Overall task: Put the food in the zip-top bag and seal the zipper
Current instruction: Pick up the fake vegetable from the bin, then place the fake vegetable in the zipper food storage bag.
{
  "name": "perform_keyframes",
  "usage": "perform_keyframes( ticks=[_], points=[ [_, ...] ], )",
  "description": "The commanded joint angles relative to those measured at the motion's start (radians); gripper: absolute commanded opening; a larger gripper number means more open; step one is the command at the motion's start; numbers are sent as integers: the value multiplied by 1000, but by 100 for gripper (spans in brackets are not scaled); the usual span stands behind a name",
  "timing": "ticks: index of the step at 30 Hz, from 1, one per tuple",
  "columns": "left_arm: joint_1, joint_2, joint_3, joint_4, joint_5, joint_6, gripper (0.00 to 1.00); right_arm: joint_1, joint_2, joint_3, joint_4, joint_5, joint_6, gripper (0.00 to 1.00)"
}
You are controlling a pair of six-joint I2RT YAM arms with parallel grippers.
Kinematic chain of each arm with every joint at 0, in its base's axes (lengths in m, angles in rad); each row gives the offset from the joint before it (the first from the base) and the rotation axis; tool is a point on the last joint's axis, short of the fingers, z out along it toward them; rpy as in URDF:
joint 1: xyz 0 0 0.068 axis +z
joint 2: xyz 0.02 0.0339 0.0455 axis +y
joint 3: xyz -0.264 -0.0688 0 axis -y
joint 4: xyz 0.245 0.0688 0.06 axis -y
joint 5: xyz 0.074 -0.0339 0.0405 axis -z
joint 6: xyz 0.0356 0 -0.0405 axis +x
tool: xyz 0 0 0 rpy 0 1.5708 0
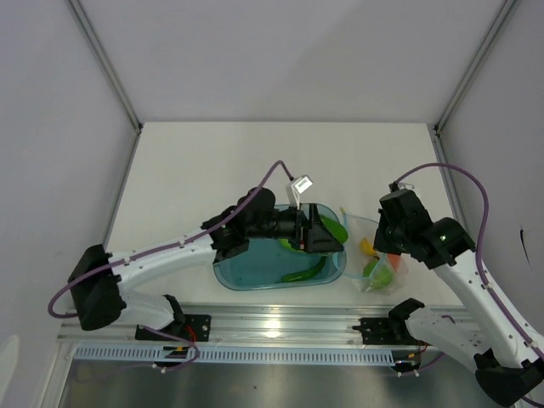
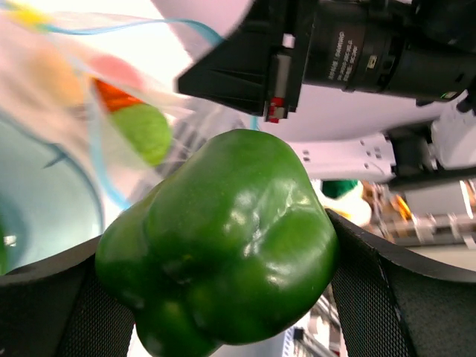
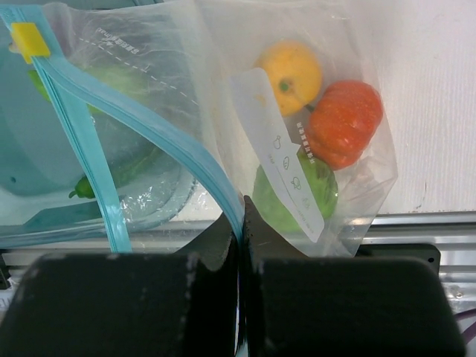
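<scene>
My left gripper (image 1: 327, 234) is shut on the green bell pepper (image 2: 223, 245) and holds it over the right end of the blue tub (image 1: 246, 270), beside the bag's mouth. My right gripper (image 3: 242, 216) is shut on the teal zipper (image 3: 190, 152) of the clear zip-top bag (image 3: 223, 82) and holds the mouth up. Inside the bag lie a yellow-orange fruit (image 3: 288, 67), a red bell pepper and a green round fruit (image 3: 294, 195). In the top view the bag (image 1: 378, 255) sits right of the tub. A dark green chili (image 1: 304, 274) lies in the tub.
The metal rail (image 1: 280, 323) runs along the table's near edge with both arm bases on it. A yellow slider tab (image 3: 28, 41) sits on the zipper's far end. White walls and frame posts (image 1: 106, 64) enclose the table.
</scene>
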Motion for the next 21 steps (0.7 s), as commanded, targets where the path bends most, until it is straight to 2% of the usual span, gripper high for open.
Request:
perform_keyframes(
  ticks=[1, 2, 9, 13, 18, 21],
  points=[
    [-36, 98, 63, 164, 135, -50, 12, 17, -12, 37, 25, -23, 15, 0],
    [-53, 123, 111, 152, 136, -51, 12, 20, -16, 35, 25, -23, 18, 0],
    [-96, 282, 202, 54, 110, -82, 13, 43, -46, 37, 34, -45, 48, 0],
    [-104, 357, 248, 23, 105, -88, 20, 52, -53, 32, 37, -54, 56, 0],
    [-111, 394, 281, -49, 54, -87, 23, 54, -50, 57, 24, -42, 55, 0],
    [-111, 397, 279, -77, 31, -77, 30, 54, -55, 70, 10, -35, 56, 0]
  ],
)
